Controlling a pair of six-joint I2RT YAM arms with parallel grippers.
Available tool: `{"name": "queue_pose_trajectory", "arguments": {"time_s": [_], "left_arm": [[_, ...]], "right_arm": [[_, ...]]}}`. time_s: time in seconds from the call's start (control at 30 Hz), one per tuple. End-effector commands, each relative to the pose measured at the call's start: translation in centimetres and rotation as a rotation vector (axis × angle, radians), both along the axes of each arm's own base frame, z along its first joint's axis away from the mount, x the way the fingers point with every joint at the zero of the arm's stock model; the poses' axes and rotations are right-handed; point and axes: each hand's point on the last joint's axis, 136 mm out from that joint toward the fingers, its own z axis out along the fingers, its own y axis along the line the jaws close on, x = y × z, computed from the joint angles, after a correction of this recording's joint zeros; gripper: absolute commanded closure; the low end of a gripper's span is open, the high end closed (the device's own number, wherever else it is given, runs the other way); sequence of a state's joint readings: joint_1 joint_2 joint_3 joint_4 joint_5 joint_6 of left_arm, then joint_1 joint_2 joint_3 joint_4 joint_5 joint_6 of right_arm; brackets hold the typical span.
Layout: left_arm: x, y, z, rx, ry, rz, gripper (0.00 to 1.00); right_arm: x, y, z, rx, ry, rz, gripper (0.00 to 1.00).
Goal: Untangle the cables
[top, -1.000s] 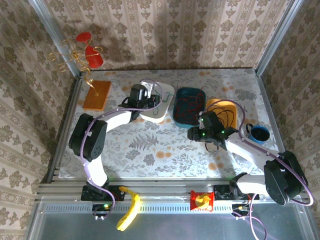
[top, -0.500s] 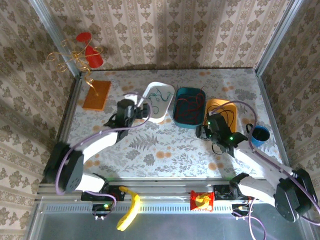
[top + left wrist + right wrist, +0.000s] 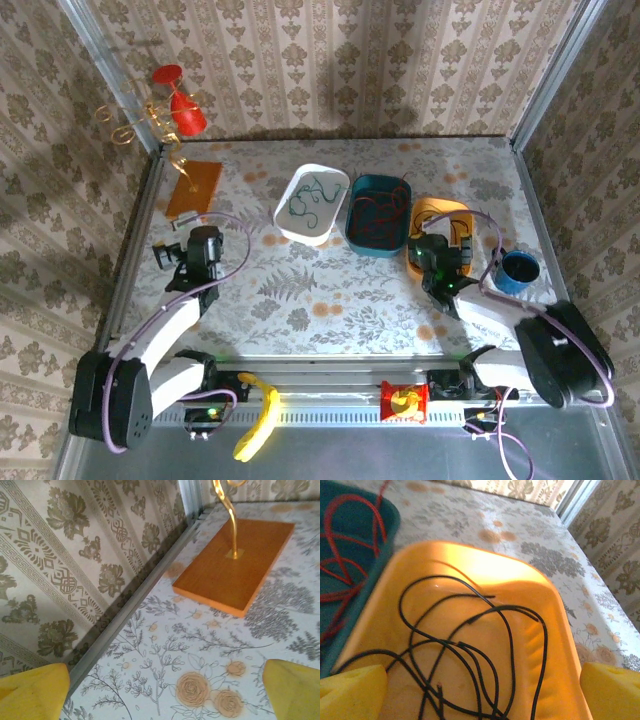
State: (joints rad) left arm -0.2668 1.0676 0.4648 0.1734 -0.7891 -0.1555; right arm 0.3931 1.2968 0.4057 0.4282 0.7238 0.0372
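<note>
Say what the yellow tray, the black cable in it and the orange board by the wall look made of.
Yellow tray: likely plastic, smooth and semi-glossy; soft glare on its rounded wall.
Black cable: thin wire in a matte rubbery or plastic sheath; it lies in loose curls.
Orange board: perhaps wood or wood-look, satin; flat slab, crisp edges.

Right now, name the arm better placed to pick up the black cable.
Right. The right pincer, open, points into the yellow tray holding the black cable; the left pincer faces the wooden base, away from it.
</note>
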Motion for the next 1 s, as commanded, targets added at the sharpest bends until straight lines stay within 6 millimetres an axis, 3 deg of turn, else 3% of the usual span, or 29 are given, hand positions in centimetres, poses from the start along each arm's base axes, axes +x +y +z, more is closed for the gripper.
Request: {"name": "queue_pose_trajectory", "arguments": {"time_s": [0.0, 0.1, 0.2, 0.23, 0.3, 0.33, 0.37, 0.47, 0.57, 0.6, 0.63, 0.97], "left_arm": [[0.5, 1.1, -2.2, 0.031, 0.054, 0.023, 0.00], [2.2, 0.2, -4.5, -0.057, 0.077, -0.055, 0.00], [4.2, -0.9, -4.2, -0.064, 0.021, -0.128, 0.00], [4.6, -0.8, -4.1, -0.060, 0.011, -0.134, 0.00], [5.5, -0.9, -3.9, -0.065, -0.017, -0.162, 0.00], [6.0, -1.0, -3.8, -0.063, -0.034, -0.182, 0.00], [6.4, -1.1, -3.8, -0.059, -0.023, -0.202, 0.00], [7.4, -1.3, -4.2, -0.059, 0.000, -0.245, 0.00], [7.4, -2.8, -5.7, -0.077, -0.084, -0.384, 0.00], [7.5, -2.6, -5.4, -0.033, -0.149, -0.389, 0.00], [7.0, -3.0, -6.2, -0.078, -0.090, -0.400, 0.00], [7.5, -2.1, -6.0, -0.109, -0.101, -0.383, 0.00]], "right_arm": [[2.0, -1.3, 3.0, -0.009, -0.167, -0.063, 0.00], [4.0, -0.7, 2.3, 0.017, -0.157, 0.033, 0.00], [5.5, -1.7, 1.4, 0.042, -0.174, 0.054, 0.00], [5.4, -3.1, 1.1, 0.099, -0.156, -0.006, 0.00], [5.5, -3.8, 0.0, 0.244, -0.146, 0.068, 0.00], [5.4, -3.9, -1.3, 0.305, -0.137, 0.113, 0.00], [5.7, -3.8, -0.8, 0.301, -0.194, 0.142, 0.00], [5.9, -2.8, -1.1, 0.306, -0.144, 0.194, 0.00], [5.9, -2.8, -1.1, 0.308, -0.135, 0.192, 0.00], [5.8, -2.9, -1.2, 0.310, -0.125, 0.189, 0.00], [5.8, -2.9, -1.2, 0.309, -0.127, 0.190, 0.00], [5.8, -2.7, -1.1, 0.290, -0.129, 0.182, 0.00]]}}
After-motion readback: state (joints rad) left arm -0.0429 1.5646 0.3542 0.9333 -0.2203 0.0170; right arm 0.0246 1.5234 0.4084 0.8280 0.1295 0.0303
